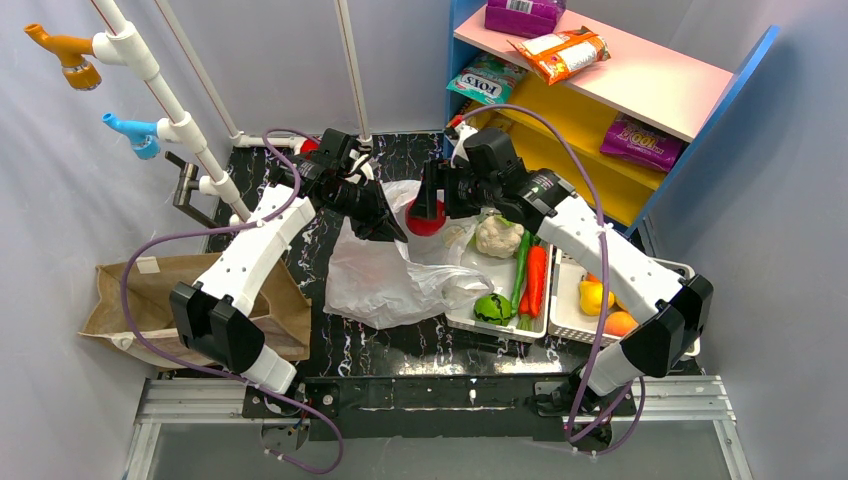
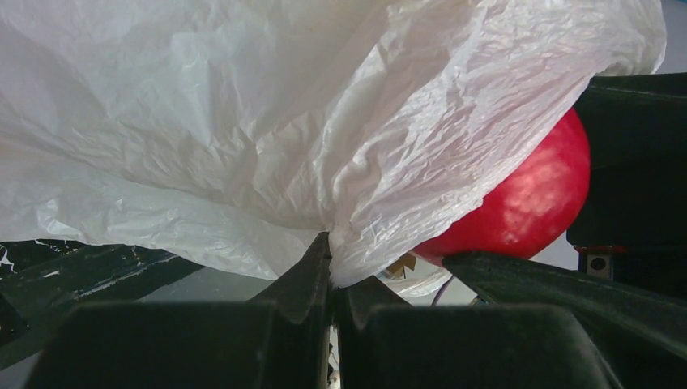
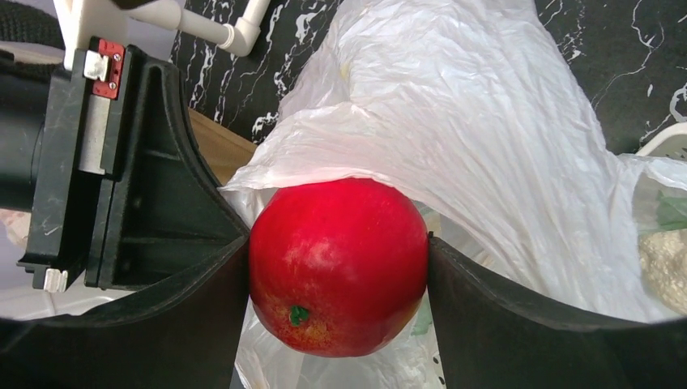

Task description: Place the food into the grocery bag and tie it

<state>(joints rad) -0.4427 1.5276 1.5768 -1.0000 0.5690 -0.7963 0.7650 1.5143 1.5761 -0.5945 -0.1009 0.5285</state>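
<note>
The red apple (image 3: 338,259) is clamped between both fingers of the right gripper (image 3: 336,241) and pressed from either side. It is held right at the mouth of the grocery bag (image 2: 243,121), and the thin white rim is draped over the apple's top. The bag's edge is pinched in the left gripper (image 2: 330,263), jaws fully together on the plastic, and is held lifted. The rest of the bag is seen crumpled on the black marbled table (image 1: 400,345), between the brown paper bag (image 1: 140,290) and the white tray (image 1: 500,270). A cauliflower (image 1: 497,236) and a carrot (image 1: 537,278) are seen lying in that tray.
</note>
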